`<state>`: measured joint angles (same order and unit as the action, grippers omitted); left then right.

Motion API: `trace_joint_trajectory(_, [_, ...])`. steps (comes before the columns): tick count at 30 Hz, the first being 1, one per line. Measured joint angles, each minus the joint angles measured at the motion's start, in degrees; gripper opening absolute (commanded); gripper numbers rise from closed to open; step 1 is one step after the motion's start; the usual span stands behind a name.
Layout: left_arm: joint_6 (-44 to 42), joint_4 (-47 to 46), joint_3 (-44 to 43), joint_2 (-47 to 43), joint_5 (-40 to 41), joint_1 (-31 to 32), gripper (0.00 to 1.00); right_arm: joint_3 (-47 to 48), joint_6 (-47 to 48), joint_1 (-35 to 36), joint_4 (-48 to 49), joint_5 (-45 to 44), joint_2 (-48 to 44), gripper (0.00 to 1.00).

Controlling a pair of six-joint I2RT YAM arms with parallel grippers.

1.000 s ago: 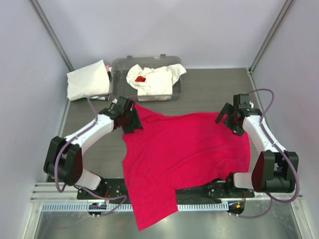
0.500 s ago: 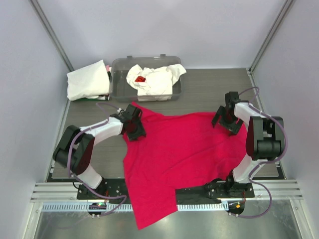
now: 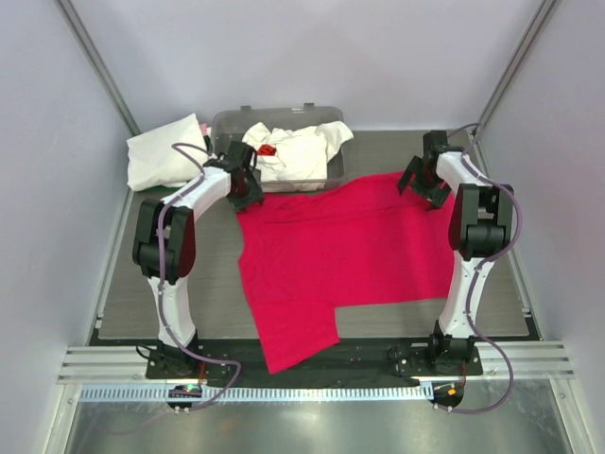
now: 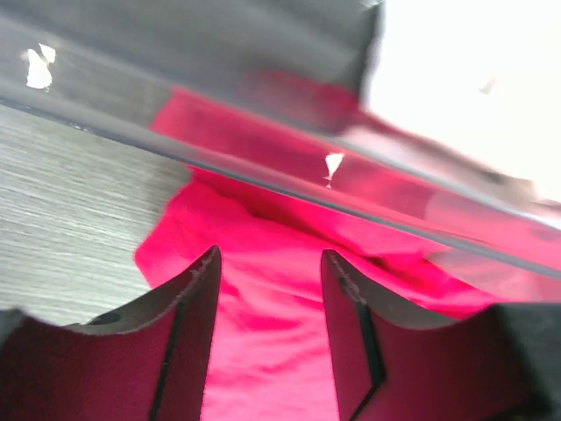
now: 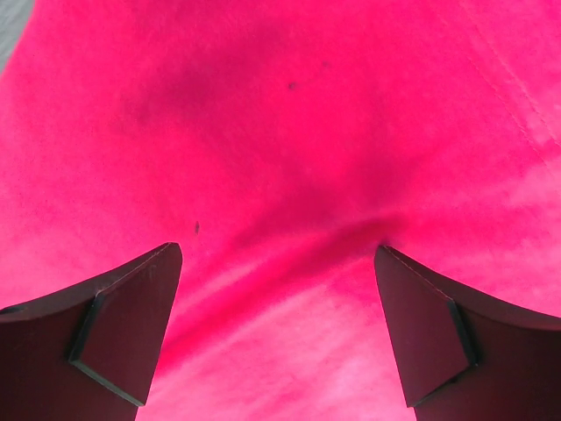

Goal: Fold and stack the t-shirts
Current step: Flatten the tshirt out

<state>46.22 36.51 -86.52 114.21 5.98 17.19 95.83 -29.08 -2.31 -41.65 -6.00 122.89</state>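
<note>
The crimson t-shirt [image 3: 350, 251] lies spread flat, its far left corner against the tub. My left gripper [image 3: 244, 189] sits on that corner at the tub's front wall, jaws partly apart with red cloth [image 4: 263, 333] beneath and between the fingers [image 4: 197, 298]. My right gripper [image 3: 419, 184] rests on the shirt's far right corner, jaws wide, both fingertips [image 5: 399, 289] pressed onto the red cloth [image 5: 280, 132], which creases toward the right one. A crumpled white t-shirt [image 3: 298, 151] with a small red mark lies in the tub. A folded white t-shirt [image 3: 165, 151] sits at the far left.
The clear grey plastic tub [image 3: 227, 128] stands at the back centre; its wall [image 4: 175, 96] fills the top of the left wrist view. Grey enclosure walls close in on both sides. One sleeve of the shirt reaches the black rail [image 3: 378, 355] at the near edge.
Both grippers have moved toward the back of the table, and the red t-shirt has slid with them, away from the near edge. The left gripper has narrowed slightly.
</note>
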Motion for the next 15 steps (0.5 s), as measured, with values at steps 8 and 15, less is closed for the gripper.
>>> trace_joint_trajectory(8, [-0.68,4.59,1.55,-11.30,0.39,2.73,0.58,-8.59,0.31,0.33,-1.95,1.16,-11.02,1.00])
trace_joint_trajectory(15, [1.73,7.85,16.65,-32.76,2.82,13.18,0.58,-21.88,0.02,0.46,-2.60,-2.47,-33.90,1.00])
